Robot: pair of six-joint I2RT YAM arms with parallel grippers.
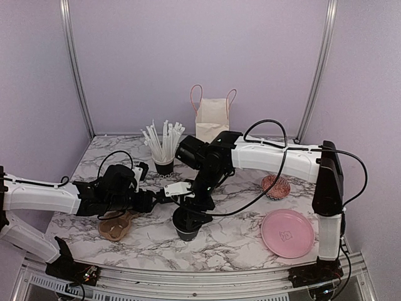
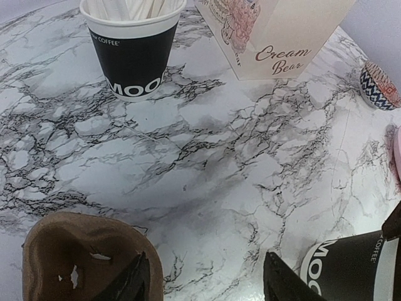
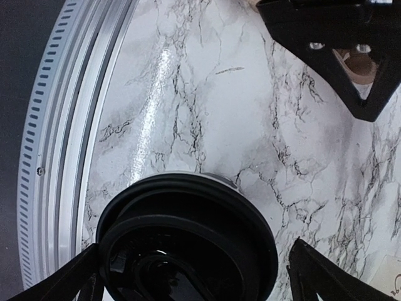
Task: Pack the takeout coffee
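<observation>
The takeout coffee, a black cup (image 1: 187, 228) with its black lid (image 3: 188, 238) on, stands at the near middle of the marble table (image 1: 238, 238). Its printed side shows in the left wrist view (image 2: 351, 269). My right gripper (image 1: 192, 212) hovers straight above it. In the right wrist view the right gripper (image 3: 194, 276) is open, one finger on each side of the lid. My left gripper (image 1: 164, 195) is open and empty just left of the cup. In its own view it (image 2: 207, 282) sits between the brown cup tray (image 2: 75, 257) and the cup.
The brown tray (image 1: 116, 226) lies at the near left. A black cup of white straws (image 1: 164, 164) and a paper bag (image 1: 212, 122) stand at the back. A pink plate (image 1: 287, 233) and a patterned round thing (image 1: 276, 186) lie at the right. The table's metal rim (image 3: 56, 157) is close.
</observation>
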